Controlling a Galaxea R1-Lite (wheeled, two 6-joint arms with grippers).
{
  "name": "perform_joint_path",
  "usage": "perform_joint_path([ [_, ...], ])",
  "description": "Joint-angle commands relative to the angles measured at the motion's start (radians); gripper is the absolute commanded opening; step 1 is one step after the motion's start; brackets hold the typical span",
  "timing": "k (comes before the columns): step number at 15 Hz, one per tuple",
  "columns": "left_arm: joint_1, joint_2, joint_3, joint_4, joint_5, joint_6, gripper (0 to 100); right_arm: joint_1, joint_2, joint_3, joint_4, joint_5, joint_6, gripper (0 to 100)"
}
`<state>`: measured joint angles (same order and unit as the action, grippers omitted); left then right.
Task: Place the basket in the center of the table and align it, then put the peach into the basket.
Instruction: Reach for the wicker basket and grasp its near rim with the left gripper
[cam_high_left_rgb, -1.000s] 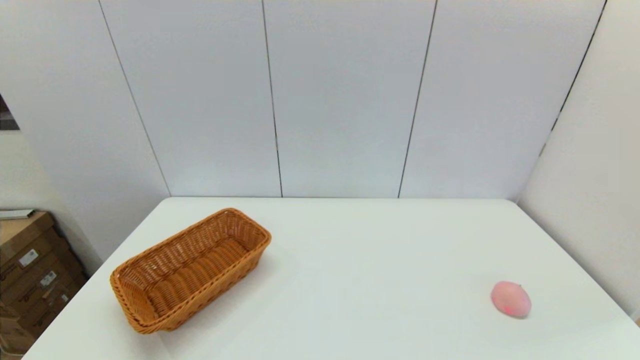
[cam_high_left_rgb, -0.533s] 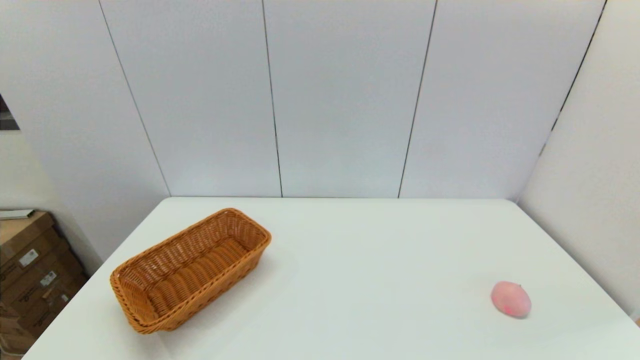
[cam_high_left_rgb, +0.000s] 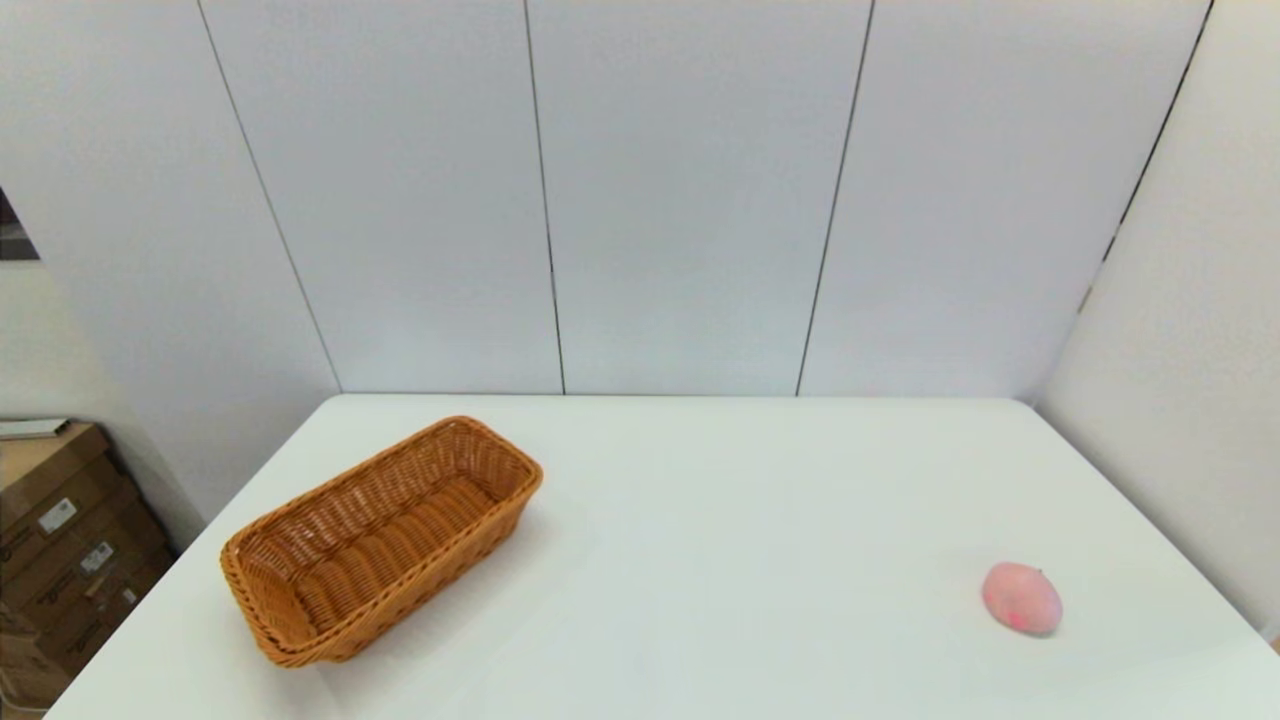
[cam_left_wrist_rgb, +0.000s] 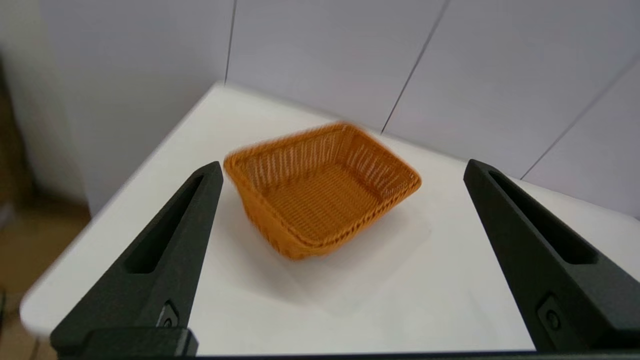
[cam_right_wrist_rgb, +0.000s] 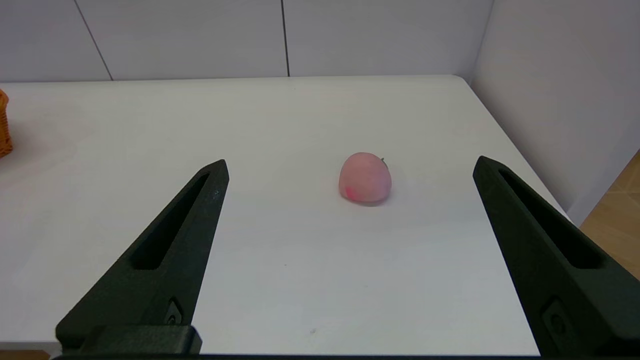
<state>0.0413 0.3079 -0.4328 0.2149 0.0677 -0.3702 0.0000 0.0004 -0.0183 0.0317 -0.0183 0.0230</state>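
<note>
Basket (cam_high_left_rgb: 380, 545) lying on the near-left part of the table (cam_high_left_rgb: 700, 520), skewed, one short end pointing at me and the other angling away toward the far right. Peach (cam_high_left_rgb: 1021, 598) resting on its side on the near right, well apart from the basket and not far from the table's right edge.

My left gripper (cam_left_wrist_rgb: 342, 170) is hanging short of the near edge, facing the basket's near end; its fingers (cam_left_wrist_rgb: 165, 260) are spread wide and are holding nothing. My right gripper (cam_right_wrist_rgb: 350, 170) is likewise waiting back from the table, fingers (cam_right_wrist_rgb: 170, 255) fully apart and empty, with the peach sitting ahead of them, between their tips as seen from the wrist.

Neither step is done yet, so I am judging the risks from this layout alone:
- Flared wicker walls are offering a sloping surface; a pinch on the braided rim at one end could let the basket swivel or tip as I am dragging it toward the centre.
- A push instead of a lift could slide it off the left edge, since it is lying near that side.
- The peach is round and free to roll; a finger touching it off-centre could send it toward the right edge.
- Both arms converging on the centre could crowd each other.
</note>
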Motion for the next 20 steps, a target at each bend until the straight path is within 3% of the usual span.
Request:
perform_joint_path([
  [1, 0.077, 0.513, -0.07, 0.083, 0.069, -0.197, 100, 0.0, -0.002, 0.0, 0.001, 0.0, 0.0, 100],
  [11, 0.019, 1.156, -0.096, 0.067, 0.075, -0.481, 100, 0.0, -0.002, 0.0, 0.001, 0.0, 0.0, 100],
  [20, 0.02, 1.461, -0.198, -0.092, 0.009, -0.529, 100, 0.0, -0.002, 0.0, 0.001, 0.0, 0.0, 100],
])
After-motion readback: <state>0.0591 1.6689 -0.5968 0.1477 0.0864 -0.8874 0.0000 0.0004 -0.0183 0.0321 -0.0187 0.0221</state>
